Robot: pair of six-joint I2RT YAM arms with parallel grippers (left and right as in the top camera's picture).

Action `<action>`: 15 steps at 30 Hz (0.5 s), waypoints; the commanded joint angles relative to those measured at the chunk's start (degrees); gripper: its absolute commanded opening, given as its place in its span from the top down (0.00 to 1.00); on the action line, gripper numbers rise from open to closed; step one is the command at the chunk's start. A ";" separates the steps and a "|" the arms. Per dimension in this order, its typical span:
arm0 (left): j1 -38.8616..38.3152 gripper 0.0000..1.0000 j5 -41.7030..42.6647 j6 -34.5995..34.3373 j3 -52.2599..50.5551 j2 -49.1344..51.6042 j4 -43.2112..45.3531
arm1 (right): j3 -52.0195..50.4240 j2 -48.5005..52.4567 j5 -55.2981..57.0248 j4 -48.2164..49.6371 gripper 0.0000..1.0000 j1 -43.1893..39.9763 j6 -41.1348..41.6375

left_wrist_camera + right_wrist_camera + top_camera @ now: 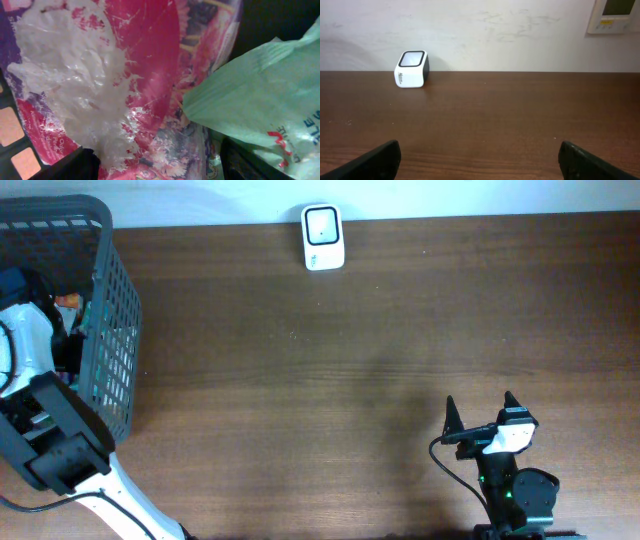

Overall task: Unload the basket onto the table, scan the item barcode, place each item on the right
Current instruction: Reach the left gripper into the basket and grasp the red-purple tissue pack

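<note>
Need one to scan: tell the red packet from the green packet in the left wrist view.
Colour: the red packet is pink-red with flower print; the green packet is pale green with lettering.
Surface: the red packet bears a large white crinkled patch, the green packet none.
Layering: the green packet's corner lies over the red packet.
Both are crinkled plastic.

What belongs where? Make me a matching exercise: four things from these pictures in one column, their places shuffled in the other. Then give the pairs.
Things
1. scanner
2. basket
3. right gripper
4. pink packet

Places
A. close under the left wrist camera, beside a green bag
B. far edge of the table, standing alone
C. left end of the table, with the left arm reaching in
D. near edge of the table, jaws open, nothing held

Pairs: 1-B, 2-C, 3-D, 4-A
</note>
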 commanded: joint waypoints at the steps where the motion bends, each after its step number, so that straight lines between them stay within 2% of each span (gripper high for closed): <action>1: 0.50 0.31 -3.72 0.87 -0.28 0.57 0.79 | -0.52 -0.44 0.28 -0.04 0.01 0.46 0.20; 5: 1.11 0.37 -1.42 0.66 -0.28 0.96 0.79 | -0.52 -0.44 0.28 -0.04 0.01 0.48 0.20; 7: 1.11 0.50 -0.96 0.66 -0.28 1.29 0.74 | -0.52 -0.44 0.28 -0.04 0.01 0.48 0.20; 8: 1.11 0.65 -1.01 0.39 -0.28 1.29 0.76 | -0.52 -0.44 0.28 -0.04 0.01 0.48 0.20; 11: 0.87 0.88 -1.03 0.15 -0.24 1.22 0.74 | -0.52 -0.44 0.28 -0.04 0.01 0.46 0.20; 12: 0.63 0.98 -1.03 -0.44 -0.11 1.07 0.74 | -0.52 -0.44 0.28 -0.04 0.01 0.48 0.20; 15: -0.24 1.00 -1.03 -4.61 1.31 -0.42 0.74 | -0.52 -0.44 0.28 -0.04 0.01 0.48 0.20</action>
